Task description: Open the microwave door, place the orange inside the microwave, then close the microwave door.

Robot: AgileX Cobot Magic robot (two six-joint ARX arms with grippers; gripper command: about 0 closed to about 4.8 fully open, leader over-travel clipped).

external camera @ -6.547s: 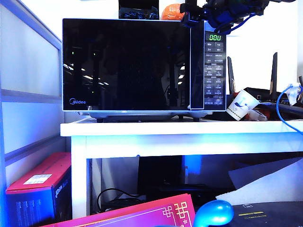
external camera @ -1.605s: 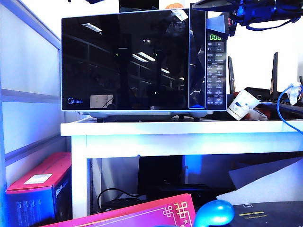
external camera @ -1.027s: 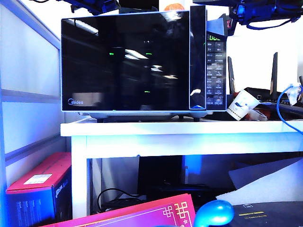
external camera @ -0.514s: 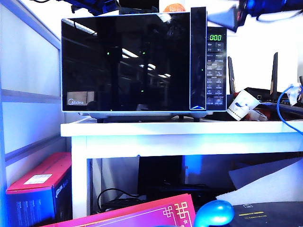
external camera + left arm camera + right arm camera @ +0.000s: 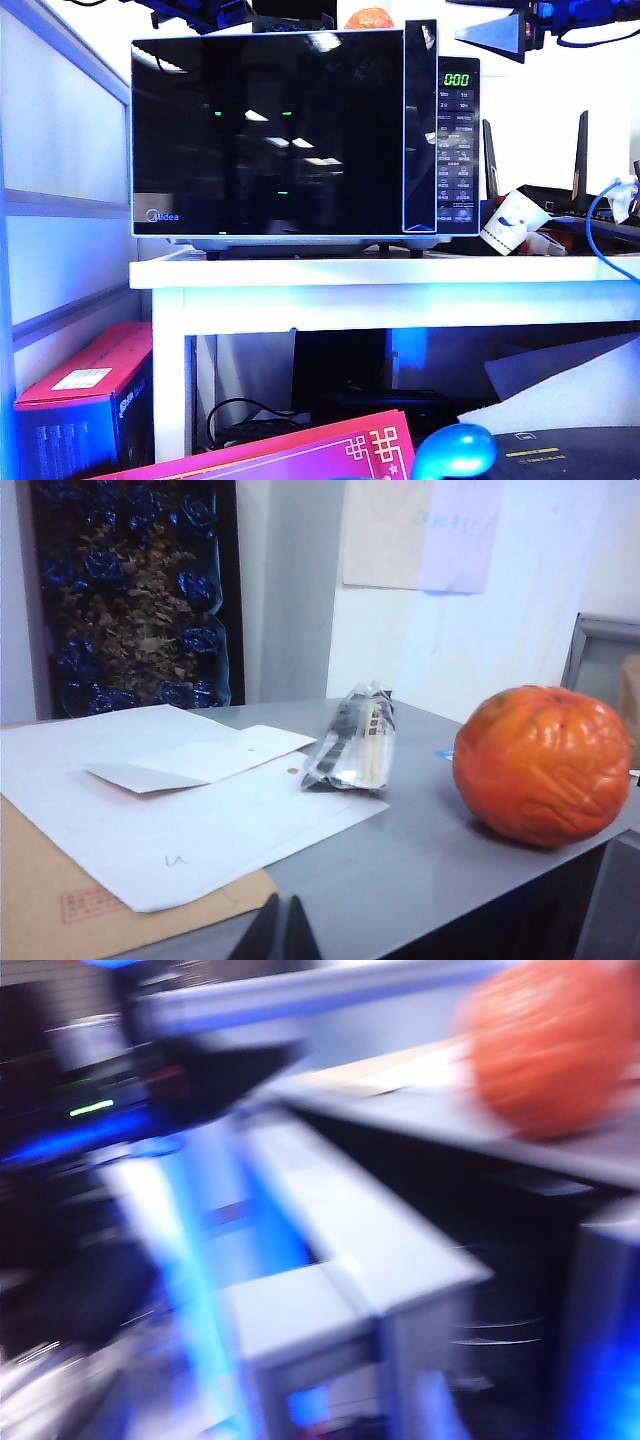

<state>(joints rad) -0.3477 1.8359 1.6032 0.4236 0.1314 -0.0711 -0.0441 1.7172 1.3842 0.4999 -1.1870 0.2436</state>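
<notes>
- Two bright things lie closest to us at the foot of the exterior view: a rounded blue object [image 5: 452, 450] and a flat pink box [image 5: 300, 452] with a gold pattern.
- Just behind them, on the floor to the left, a red carton [image 5: 85, 400] sits beside the leg of the white table [image 5: 380, 290].
- On that table we see the microwave [image 5: 458, 150], its green display lit. The microwave door [image 5: 270, 130] stands slightly ajar, its handle edge swung out toward us.
- To the right of the microwave a white paper cup [image 5: 510, 220] lies tilted among cables.
- On the microwave's grey top, the orange [image 5: 543, 765] rests near the edge, untouched, well apart from a crinkled plastic packet [image 5: 352, 740]. Farther along lie white paper sheets [image 5: 170, 800] over a brown envelope [image 5: 70, 910].
- The left gripper [image 5: 278, 935] hangs above the left part of that top. We see its dark fingertips pressed together with nothing between them.
- The right gripper [image 5: 492, 32] hangs at the upper right, level with the microwave's top and beside the keypad side. Its wrist view is smeared, so we cannot tell how its jaws stand; the orange shows there only as a blurred ball.
</notes>
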